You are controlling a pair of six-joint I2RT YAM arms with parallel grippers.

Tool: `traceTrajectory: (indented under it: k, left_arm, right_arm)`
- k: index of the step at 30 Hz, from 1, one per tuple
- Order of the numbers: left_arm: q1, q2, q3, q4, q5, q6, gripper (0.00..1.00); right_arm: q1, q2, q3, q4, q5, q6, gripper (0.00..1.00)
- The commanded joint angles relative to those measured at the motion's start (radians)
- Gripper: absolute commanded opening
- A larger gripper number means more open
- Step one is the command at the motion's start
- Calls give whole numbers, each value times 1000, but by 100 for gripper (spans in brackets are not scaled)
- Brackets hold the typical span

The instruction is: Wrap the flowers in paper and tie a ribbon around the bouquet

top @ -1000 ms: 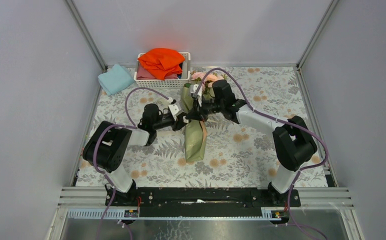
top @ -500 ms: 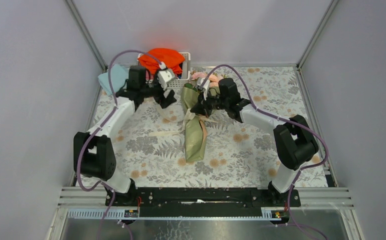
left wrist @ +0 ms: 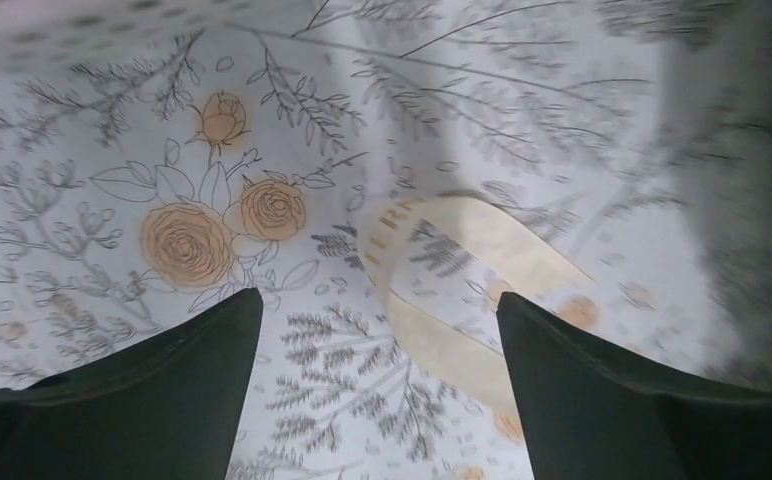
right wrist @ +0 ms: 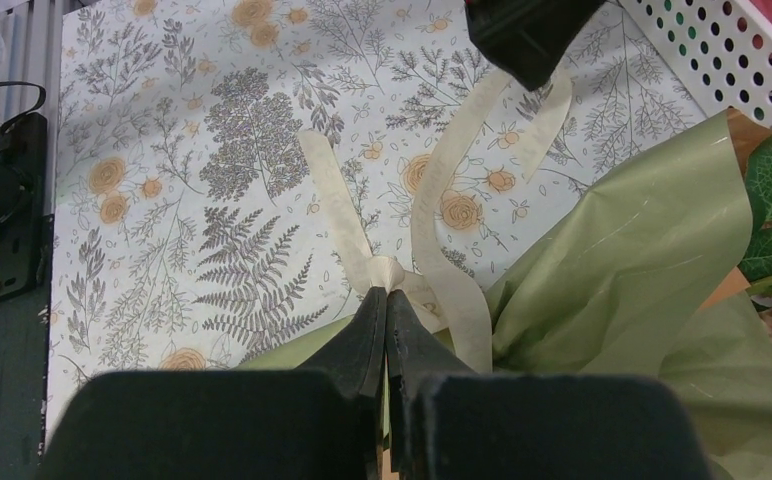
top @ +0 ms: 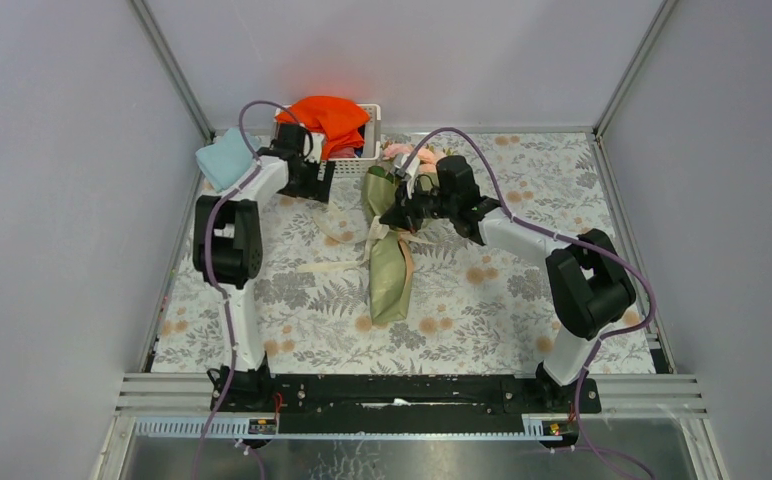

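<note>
The bouquet (top: 390, 268) lies mid-table, a cone of olive-green paper (right wrist: 622, 250) with pink flowers (top: 409, 154) at its far end. The cream ribbon (right wrist: 442, 200) is knotted round its neck. Two tails trail left over the cloth (top: 334, 230). My right gripper (right wrist: 387, 292) (top: 399, 216) is shut, its tips pinching the ribbon at the knot. My left gripper (left wrist: 377, 310) (top: 314, 186) hovers open near the basket. Nothing is between its fingers (left wrist: 162, 390); a ribbon loop (left wrist: 462, 280) lies on the table below them.
A white perforated basket (top: 364, 160) holding a bright orange cloth (top: 324, 118) stands at the back, just behind my left gripper. A light-blue folded cloth (top: 227, 160) lies at the back left. Grey walls enclose the floral tablecloth (top: 502, 300).
My left gripper opened, let go of the ribbon at the bouquet and swung back-left toward the basket. The right gripper stayed shut at the knot.
</note>
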Motion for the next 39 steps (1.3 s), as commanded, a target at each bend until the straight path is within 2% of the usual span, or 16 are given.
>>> traceTrajectory:
  k: [1, 5, 7, 9, 11, 12, 16, 20, 22, 25, 27, 30, 33, 39]
  left_arm:
    - [-3, 100, 44, 79, -136, -99, 94]
    - [-3, 159, 51, 84, -173, -98, 91]
    - [-3, 184, 47, 84, -162, -99, 78]
    - [-3, 197, 43, 66, -147, -99, 54]
    - [-3, 178, 28, 46, -80, -99, 17]
    - [1, 146, 12, 42, -45, -98, 1]
    - [20, -87, -81, 61, 160, -89, 0]
    - [8, -403, -231, 33, 443, 102, 0]
    - [-18, -470, -225, -183, 597, 224, 0]
    - [-140, -583, -286, -497, 740, 558, 0]
    - [-303, -648, -303, -550, 715, 612, 0]
    - [-574, -703, -289, -396, 626, 516, 0]
    - [-789, -668, -229, -221, 556, 472, 0]
    - [-972, -451, -61, -63, 551, 410, 0]
  right_arm:
    - [16, 9, 42, 9, 25, 26, 0]
    - [21, -7, 36, 1, 36, 26, 0]
    - [21, -13, 29, 4, 44, 26, 0]
    - [22, -16, 28, -4, 51, 24, 0]
    - [21, -15, 38, -24, 63, 25, 0]
    - [21, -11, 46, -36, 70, 27, 0]
    - [21, 1, 70, -51, 119, 61, 0]
    - [19, 17, 101, -51, 156, 106, 0]
    - [19, 37, 142, -76, 160, 133, 0]
    - [18, 61, 173, -89, 157, 167, 0]
    - [18, 67, 172, -74, 149, 206, 0]
    - [18, 68, 167, -55, 135, 226, 0]
    - [18, 70, 170, -50, 121, 237, 0]
    - [14, 72, 170, -50, 95, 234, 0]
